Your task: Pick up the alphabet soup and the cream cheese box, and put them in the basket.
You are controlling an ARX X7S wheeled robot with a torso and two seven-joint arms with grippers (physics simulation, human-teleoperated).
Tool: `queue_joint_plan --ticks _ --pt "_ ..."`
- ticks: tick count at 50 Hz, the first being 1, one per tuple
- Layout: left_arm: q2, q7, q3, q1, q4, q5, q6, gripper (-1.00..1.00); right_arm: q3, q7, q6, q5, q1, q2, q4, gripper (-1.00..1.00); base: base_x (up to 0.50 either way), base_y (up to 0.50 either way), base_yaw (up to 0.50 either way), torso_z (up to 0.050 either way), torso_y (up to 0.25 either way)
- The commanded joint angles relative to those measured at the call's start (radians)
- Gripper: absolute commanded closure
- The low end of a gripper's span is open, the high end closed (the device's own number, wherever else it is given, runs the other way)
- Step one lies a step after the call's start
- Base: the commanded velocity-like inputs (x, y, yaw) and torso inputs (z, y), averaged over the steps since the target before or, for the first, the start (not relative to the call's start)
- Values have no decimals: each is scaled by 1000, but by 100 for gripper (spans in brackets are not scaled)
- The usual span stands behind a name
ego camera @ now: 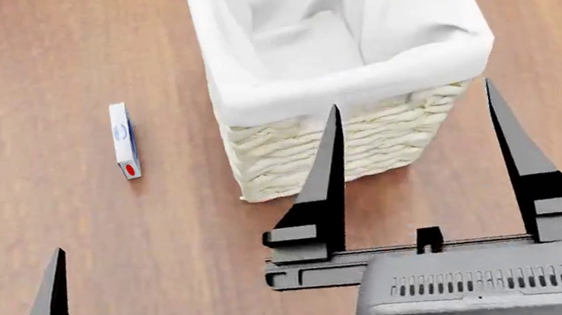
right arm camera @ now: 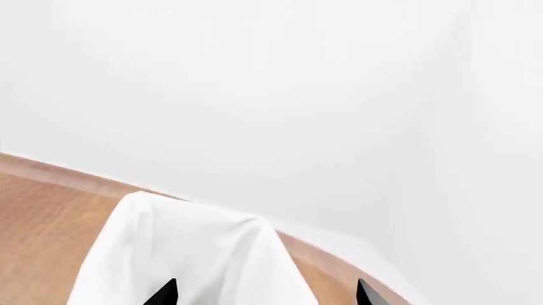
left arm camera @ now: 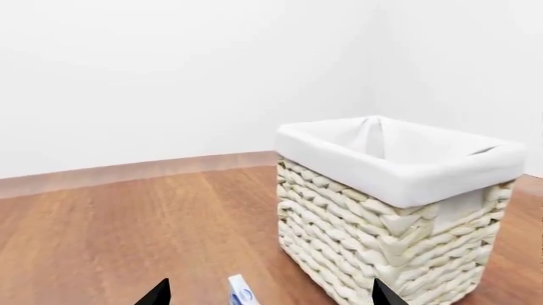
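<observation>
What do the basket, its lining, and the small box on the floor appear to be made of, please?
The basket looks like cream woven wicker, given its braided strands. Its lining looks like matte white cloth, folded softly over the rim. The cream cheese box is probably printed cardboard: thin, flat, sharp-edged.

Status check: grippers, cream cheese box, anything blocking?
Right gripper open, empty, near the basket. Left gripper open, empty. Cream cheese box on floor, left of basket. Nothing blocking it.

Right gripper (ego camera: 416, 131) raised, fingers wide apart, nothing between — left gripper (left arm camera: 269, 293) likewise spread, empty.
</observation>
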State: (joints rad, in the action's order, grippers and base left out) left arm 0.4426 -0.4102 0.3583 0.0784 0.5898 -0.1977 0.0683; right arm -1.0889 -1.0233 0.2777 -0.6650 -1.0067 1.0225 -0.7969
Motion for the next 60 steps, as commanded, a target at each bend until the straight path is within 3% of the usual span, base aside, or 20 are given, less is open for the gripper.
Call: queue_joint_plan --ticks 1,8,17,30,36,41,45,60 --pt "1 3 10 -11 -1 4 -8 -100 -87 -129 -144 261 214 56 -63 -100 0 0 0 0 0" --pt "-3 -3 5 -23 -2 -7 -18 -100 -129 -157 -216 362 291 29 -8 -100 0 0 0 0 0" --pt "-1 -7 -17 -39 6 -48 -29 -100 -144 -156 -355 338 360 8 104 -100 0 0 0 0 0" --pt "-10 6 -22 -139 -18 -90 -86 -100 -146 -170 -382 336 390 9 128 -100 0 0 0 0 0" --pt "-58 67 1 -267 -155 -153 -111 -100 -148 -167 -393 336 398 1 141 -100 0 0 0 0 0" --pt "-117 145 14 -410 -396 -170 -81 -100 -151 -160 -384 327 401 1 143 -100 0 0 0 0 0" --pt "-133 187 -17 -464 -439 -294 -134 -100 -149 -160 -390 322 404 3 149 -100 0 0 0 0 0" --pt "-211 239 -10 -660 -728 -309 -167 -100 -146 -146 -413 303 414 7 154 -100 0 0 0 0 0"
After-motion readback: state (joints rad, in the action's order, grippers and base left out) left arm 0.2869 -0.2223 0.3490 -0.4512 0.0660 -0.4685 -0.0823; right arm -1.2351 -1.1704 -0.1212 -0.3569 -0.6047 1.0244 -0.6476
